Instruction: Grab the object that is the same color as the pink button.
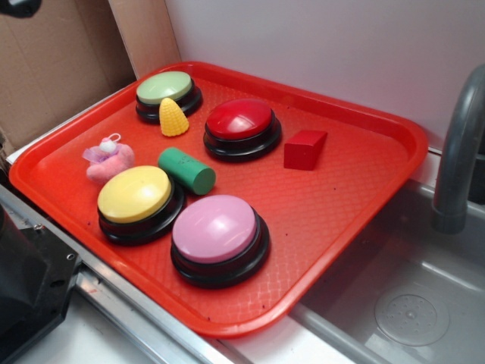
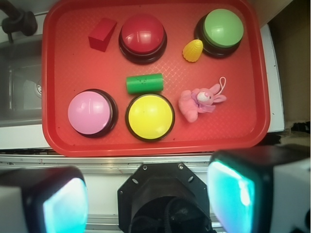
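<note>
The small pink plush toy [image 1: 110, 161] lies on the left side of the red tray [image 1: 341, 205], beside the yellow button. In the wrist view the plush toy [image 2: 197, 103] is at the tray's right, bead-loop pointing up right. The pink button [image 1: 218, 231] stands at the tray's front; in the wrist view the pink button [image 2: 91, 112] is at lower left. My gripper [image 2: 148, 199] is open and empty, its fingers wide apart. It is high above the robot's base, off the tray's near edge and well away from the toy.
On the tray stand a yellow button [image 2: 150, 116], a red button [image 2: 142, 36] and a green button [image 2: 222, 30]. A green cylinder [image 2: 144, 83], a yellow corn toy [image 2: 193, 50] and a red block [image 2: 102, 34] lie between them. A sink and grey faucet [image 1: 458, 152] are at the right.
</note>
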`<state>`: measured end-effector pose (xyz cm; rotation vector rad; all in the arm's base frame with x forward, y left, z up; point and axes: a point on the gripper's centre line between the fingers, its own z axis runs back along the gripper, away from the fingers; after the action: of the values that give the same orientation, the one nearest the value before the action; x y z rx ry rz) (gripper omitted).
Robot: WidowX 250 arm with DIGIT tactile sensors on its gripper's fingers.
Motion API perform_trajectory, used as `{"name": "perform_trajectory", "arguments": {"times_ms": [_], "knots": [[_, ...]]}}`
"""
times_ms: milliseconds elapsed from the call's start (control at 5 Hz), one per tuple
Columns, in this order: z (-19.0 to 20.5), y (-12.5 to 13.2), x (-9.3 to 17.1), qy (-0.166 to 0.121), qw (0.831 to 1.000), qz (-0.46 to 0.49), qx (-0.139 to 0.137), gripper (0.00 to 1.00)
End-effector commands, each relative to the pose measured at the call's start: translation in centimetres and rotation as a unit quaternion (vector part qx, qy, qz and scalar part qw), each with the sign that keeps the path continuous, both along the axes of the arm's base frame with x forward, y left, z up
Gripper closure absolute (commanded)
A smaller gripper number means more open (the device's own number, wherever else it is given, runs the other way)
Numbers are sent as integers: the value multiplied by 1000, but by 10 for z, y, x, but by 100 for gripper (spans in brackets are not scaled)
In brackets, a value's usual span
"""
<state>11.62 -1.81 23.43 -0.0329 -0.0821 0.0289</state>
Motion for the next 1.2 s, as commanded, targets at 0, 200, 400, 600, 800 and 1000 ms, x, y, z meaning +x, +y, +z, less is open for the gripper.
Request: {"name": "perform_trajectory", "arguments": {"times_ms": [0, 200, 400, 600, 800, 1000], "knots": [[0, 0, 0, 0, 1000, 0, 0, 0], [-14, 14, 8, 13, 990, 126, -67, 0], [-34, 30, 17, 1, 967, 248, -62, 0], [-57, 51, 24, -12, 927, 366, -83, 0], [-103, 75, 40, -61, 875, 476, -62, 0], [-128, 89, 48, -117, 826, 551, -14, 0]]}}
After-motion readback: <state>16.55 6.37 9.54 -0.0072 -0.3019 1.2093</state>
